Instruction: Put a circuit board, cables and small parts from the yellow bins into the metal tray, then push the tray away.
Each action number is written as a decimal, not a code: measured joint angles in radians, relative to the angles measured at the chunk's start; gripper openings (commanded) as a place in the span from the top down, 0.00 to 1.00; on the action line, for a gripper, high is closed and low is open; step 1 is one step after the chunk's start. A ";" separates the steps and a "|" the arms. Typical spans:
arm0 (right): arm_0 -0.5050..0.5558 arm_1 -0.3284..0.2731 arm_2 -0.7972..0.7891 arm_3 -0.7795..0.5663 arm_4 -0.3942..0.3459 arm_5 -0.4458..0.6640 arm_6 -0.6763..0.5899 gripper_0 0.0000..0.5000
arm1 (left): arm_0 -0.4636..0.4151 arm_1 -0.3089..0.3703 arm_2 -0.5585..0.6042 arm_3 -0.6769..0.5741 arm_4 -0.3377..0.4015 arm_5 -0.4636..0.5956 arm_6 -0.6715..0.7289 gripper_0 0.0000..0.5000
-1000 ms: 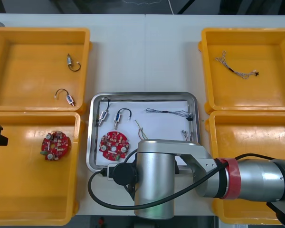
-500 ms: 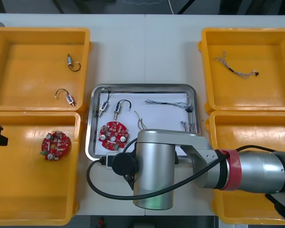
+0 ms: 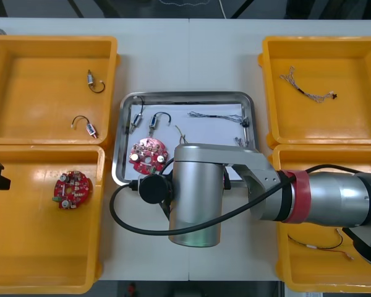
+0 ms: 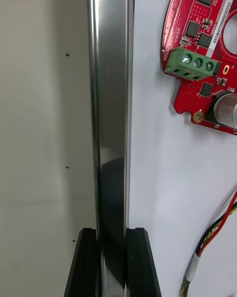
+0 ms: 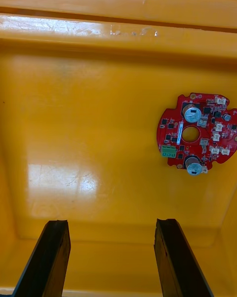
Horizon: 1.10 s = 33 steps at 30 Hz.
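The metal tray (image 3: pixel 185 94), white inside, lies between the yellow bins. It holds a red circuit board (image 3: pixel 147 154), two small metal parts (image 3: pixel 138 121), a twisted blue and white cable (image 3: pixel 216 116) and a red and yellow cable (image 4: pixel 217 238). My right arm's wrist covers the tray's near edge in the front view. My right gripper (image 4: pixel 111 233) is shut on the tray's near rim (image 4: pixel 111 104), with the board (image 4: pixel 202 30) just inside. My left gripper (image 5: pixel 112 223) hangs open over the near left bin (image 3: pixel 25 247), short of a second red board (image 5: pixel 195 131).
The far left bin (image 3: pixel 12 37) holds two small metal parts (image 3: pixel 94 80). A thin cable (image 3: pixel 309 86) lies in the far right bin, and a red and yellow cable (image 3: pixel 321 244) in the near right bin. Bare table stretches beyond the tray's far rim.
The tray has slid away from me toward the table's far side, with my right arm following behind it. The left arm has stayed still.
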 measured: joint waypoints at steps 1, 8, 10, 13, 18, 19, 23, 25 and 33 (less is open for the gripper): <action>-0.006 0.000 -0.003 0.007 -0.001 0.000 0.000 1.00 | 0.000 0.000 0.000 0.000 0.000 0.000 0.000 0.00; -0.069 0.000 -0.008 0.071 -0.032 -0.001 0.000 1.00 | 0.000 0.000 0.000 0.000 0.000 0.000 0.000 0.00; -0.093 0.000 -0.008 0.092 -0.061 -0.001 0.000 1.00 | 0.000 0.000 0.000 0.000 0.000 0.000 0.000 0.00; -0.124 0.000 -0.008 0.114 -0.081 -0.002 0.000 1.00 | 0.000 0.000 0.000 0.000 0.000 0.000 0.000 0.00; -0.153 0.000 -0.009 0.136 -0.082 -0.011 0.000 1.00 | 0.000 0.000 0.000 0.000 0.000 0.000 0.000 0.00; -0.157 0.000 -0.009 0.139 -0.083 -0.013 0.000 1.00 | 0.000 0.000 0.000 0.000 0.000 0.000 0.000 0.00; -0.175 0.000 -0.009 0.162 -0.100 -0.024 0.000 1.00 | 0.000 0.000 0.000 0.000 0.000 0.000 0.000 0.00; -0.186 0.000 -0.009 0.177 -0.106 -0.032 0.000 1.00 | 0.000 0.000 0.000 0.000 0.000 0.000 0.000 0.00; -0.217 0.000 -0.009 0.211 -0.108 -0.059 0.029 1.00 | 0.000 0.000 0.000 -0.001 0.000 0.000 0.000 0.00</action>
